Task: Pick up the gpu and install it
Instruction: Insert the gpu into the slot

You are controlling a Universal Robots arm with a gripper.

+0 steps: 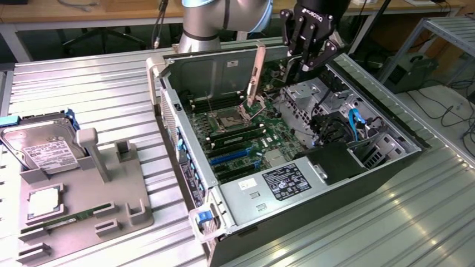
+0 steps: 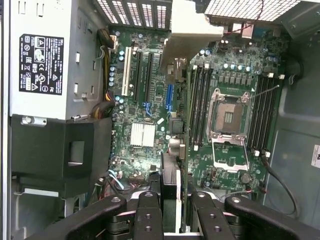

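Observation:
My gripper (image 1: 306, 61) hangs over the far end of the open computer case (image 1: 386, 161), and it is shut on the gpu (image 2: 171, 175). In the wrist view the card stands edge-on between the black fingers (image 2: 148, 210) and reaches out over the green motherboard (image 2: 150, 100). Its silver bracket (image 2: 192, 32) is at the end away from me. From the exterior view, that bracket (image 1: 258, 72) shows as a long pale strip standing upright above the board. The card is up in the air, clear of the expansion slots (image 1: 231, 157).
The power supply (image 1: 286, 181) with its black label fills the near end of the case. An open CPU socket (image 2: 227, 117) lies beside the memory slots. On the exterior view's left, a grey holder (image 1: 111, 217) carries a hard drive (image 1: 44, 147) and a RAM stick (image 1: 67, 218).

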